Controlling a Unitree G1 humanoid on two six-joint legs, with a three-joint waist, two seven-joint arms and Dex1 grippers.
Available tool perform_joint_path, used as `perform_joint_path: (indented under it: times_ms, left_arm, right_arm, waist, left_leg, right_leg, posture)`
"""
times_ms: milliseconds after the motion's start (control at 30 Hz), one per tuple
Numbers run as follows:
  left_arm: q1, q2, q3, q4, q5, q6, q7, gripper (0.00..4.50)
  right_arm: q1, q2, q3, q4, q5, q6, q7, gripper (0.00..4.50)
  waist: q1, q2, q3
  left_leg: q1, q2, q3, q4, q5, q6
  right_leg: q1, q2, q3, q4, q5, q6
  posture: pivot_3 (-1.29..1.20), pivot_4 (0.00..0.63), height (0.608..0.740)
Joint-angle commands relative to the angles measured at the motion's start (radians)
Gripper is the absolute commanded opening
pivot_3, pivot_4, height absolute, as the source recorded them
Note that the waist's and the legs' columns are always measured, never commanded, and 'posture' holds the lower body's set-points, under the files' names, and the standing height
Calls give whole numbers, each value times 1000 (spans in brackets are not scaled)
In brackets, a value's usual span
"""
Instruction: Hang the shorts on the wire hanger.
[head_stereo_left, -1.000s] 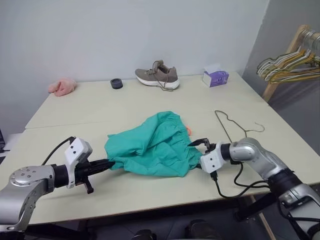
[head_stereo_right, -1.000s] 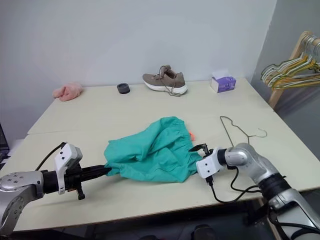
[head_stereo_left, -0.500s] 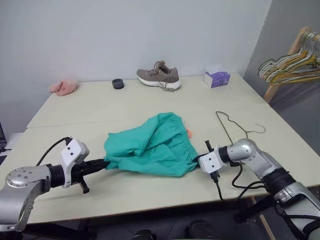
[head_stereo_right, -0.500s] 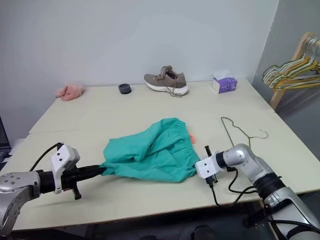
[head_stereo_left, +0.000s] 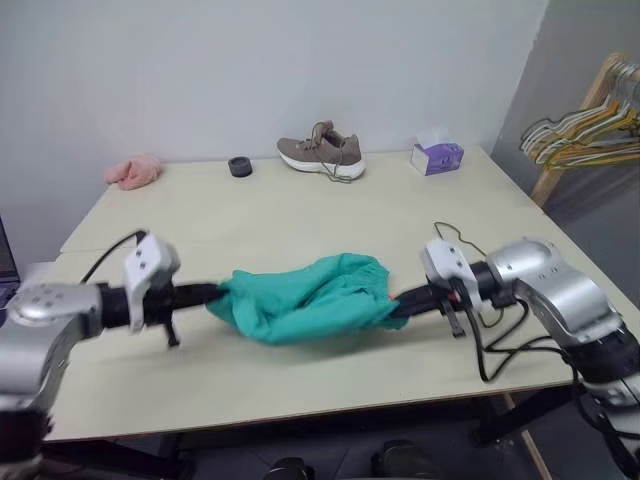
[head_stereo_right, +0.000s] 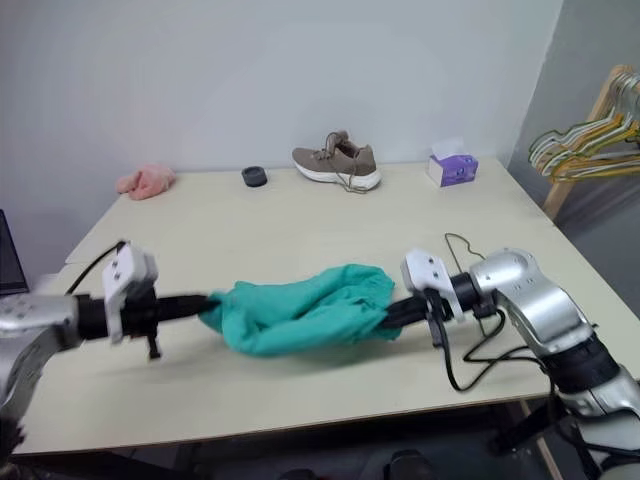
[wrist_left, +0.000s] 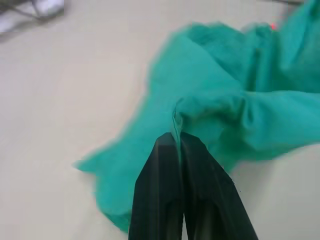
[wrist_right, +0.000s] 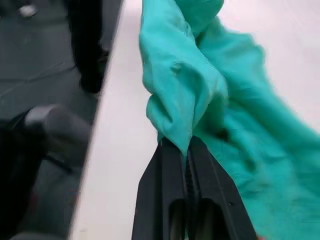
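Observation:
The teal-green shorts (head_stereo_left: 300, 305) are stretched between my two grippers above the front half of the table, sagging in the middle over their shadow. My left gripper (head_stereo_left: 215, 293) is shut on the shorts' left edge, and a pinched fold rises from its fingertips (wrist_left: 170, 142). My right gripper (head_stereo_left: 398, 303) is shut on the right edge, with cloth bunched between its fingers (wrist_right: 170, 155). The thin wire hanger (head_stereo_right: 455, 240) lies flat on the table behind my right wrist, partly hidden by it.
Along the back edge of the table (head_stereo_left: 300, 210) lie a pink cloth (head_stereo_left: 133, 171), a small black round object (head_stereo_left: 238, 166), a grey shoe (head_stereo_left: 322, 152) and a purple tissue box (head_stereo_left: 437, 156). A wooden rack with bunched hangers (head_stereo_left: 590, 125) stands at the far right.
The right gripper has shut on the shorts' right edge and its wrist has rolled. Both grippers rose, lifting the shorts off the table.

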Motion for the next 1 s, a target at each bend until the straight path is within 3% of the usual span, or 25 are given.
perform_joint_path:
  times_ms: [33,167,267,400,467,533,633,733,867,1000]
  left_arm:
    - [-256,-63,-83,273,138,-118,103,0]
    - [-672,-138,-133,775,299,-298,342,0]
    - [-913,-138,-138,1038,378,-408,543,0]
    - [-1167,-66,-145,1153,462,-559,713,0]
    - [-1241,-25,-167,1151,512,-648,735,0]
    - [-1248,22,-204,1119,572,-746,738,0]
    - [-1168,75,-242,1063,623,-845,711,0]
    - [-911,109,-228,955,585,-854,599,0]
    - [-423,142,-177,649,461,-709,381,0]
    - [75,174,-81,229,263,-443,187,0]
  right_arm:
    - [-242,90,-1,416,-162,-138,-122,50]
    - [-559,211,69,924,-392,-440,-340,50]
    - [-740,272,102,1107,-532,-632,-605,50]
    - [-935,283,110,1177,-667,-846,-942,50]
    - [-979,270,115,1177,-721,-959,-1041,50]
    - [-960,254,116,1165,-758,-1080,-1104,50]
    - [-887,240,131,1142,-806,-1231,-1157,50]
    - [-722,252,156,1119,-828,-1355,-1105,50]
    - [-481,260,210,1075,-848,-1470,-971,50]
    - [-298,235,239,957,-797,-1560,-816,50]
  waist:
    - [-5,-1,0]
    - [-19,-3,-1]
    - [-52,-5,-3]
    - [-91,-6,-3]
    - [-113,-6,-3]
    - [-122,-7,-5]
    - [-124,-7,-6]
    - [-118,-3,-9]
    - [-119,-3,-8]
    - [-119,-3,-8]
  left_leg:
    - [-1,-1,0,0,1,1]
    - [-10,-3,1,1,3,-1]
    - [-29,-4,0,1,9,-12]
    - [-57,-8,6,0,10,-13]
    - [-70,-8,10,-1,10,-13]
    - [-73,-8,11,-3,10,-13]
    - [-63,-9,14,-17,10,-12]
    - [-48,-9,16,-17,10,-10]
    - [-14,-10,17,-14,9,-3]
    - [-11,-5,14,-13,10,-1]
  right_leg:
    - [-1,0,-1,0,2,1]
    - [-6,0,0,0,4,3]
    - [-28,-4,4,2,9,-1]
    - [-59,-8,11,2,8,1]
    - [-74,-8,17,7,8,1]
    - [-79,-8,20,7,7,2]
    - [-76,-8,26,5,7,3]
    - [-61,-8,27,7,6,4]
    - [-31,-7,28,17,4,7]
    - [-29,-2,28,19,8,1]
  posture:
    - [-172,0,740]
    - [-171,0,740]
    - [-169,0,740]
    - [-168,0,740]
    - [-161,0,740]
    - [-155,0,740]
    - [-148,0,740]
    - [-135,0,740]
    - [-126,0,740]
    - [-124,0,740]
